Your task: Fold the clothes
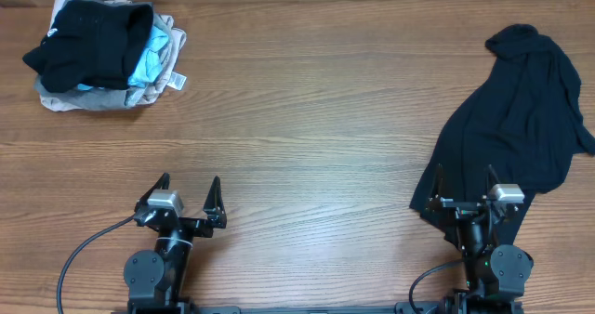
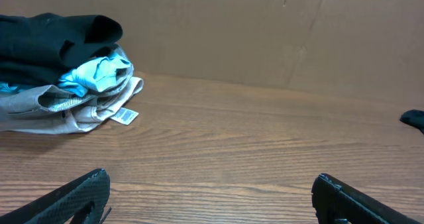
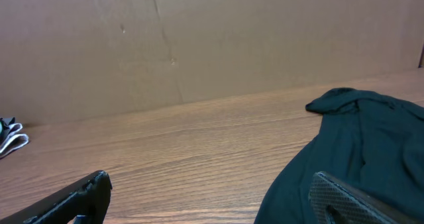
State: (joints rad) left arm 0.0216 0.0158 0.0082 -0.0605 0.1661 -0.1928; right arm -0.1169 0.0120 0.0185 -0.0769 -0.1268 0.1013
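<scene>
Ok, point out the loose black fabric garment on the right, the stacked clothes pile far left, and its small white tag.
Loose black fabric garment (image 1: 507,137), overhead view, middle of the cloth.
Stacked clothes pile (image 1: 93,40), overhead view, black top layer.
Small white tag (image 2: 124,116), left wrist view, centre of the tag.

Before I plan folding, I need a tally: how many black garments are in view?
2. The loose black garment lies at the right; the bundled black garment tops the pile, far left. The pile may hide more.

Garment (image 1: 521,119) hem hidden behind right arm (image 1: 490,261); tag (image 1: 177,80) print unreadable.
</scene>
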